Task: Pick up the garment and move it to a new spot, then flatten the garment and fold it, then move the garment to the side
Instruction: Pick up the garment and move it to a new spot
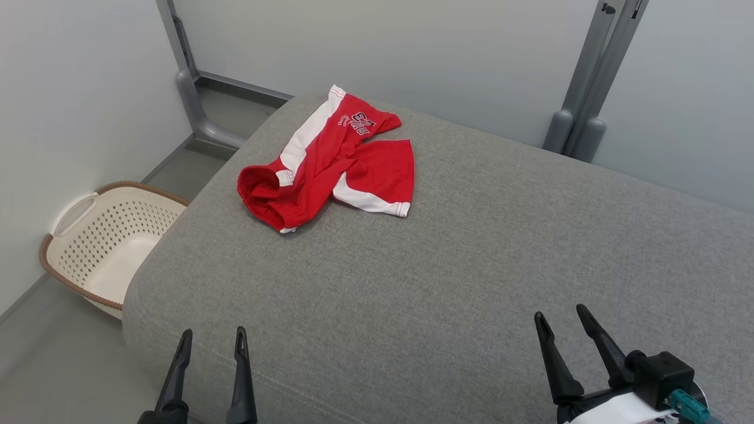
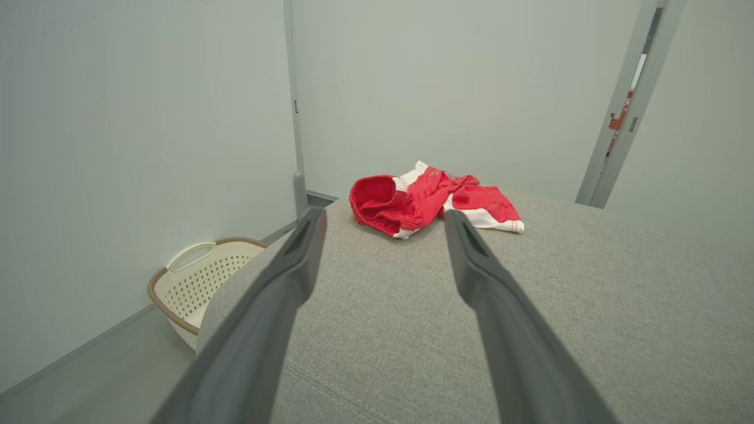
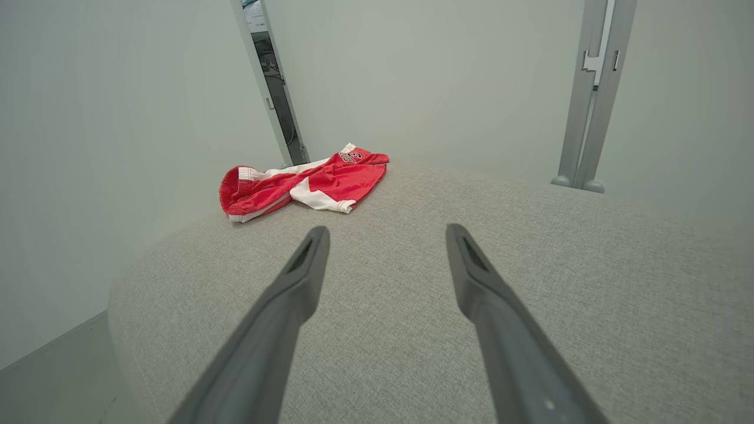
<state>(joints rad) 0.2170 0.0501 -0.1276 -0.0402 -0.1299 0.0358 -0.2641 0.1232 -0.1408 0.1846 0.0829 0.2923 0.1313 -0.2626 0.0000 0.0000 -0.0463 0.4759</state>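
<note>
Grey fabric cushion, pale walls, cream basket on floor at left. Red/white garment crumpled far back, just left of centre, well apart from L gripper & R gripper, both spread wide, empty.

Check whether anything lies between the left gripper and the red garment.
Nothing visible does. The left gripper, open, is at the near edge of the grey cushion; bare fabric alone lies between it and the crumpled red garment farther back. The white basket stands on the floor to the left, off that line.
</note>
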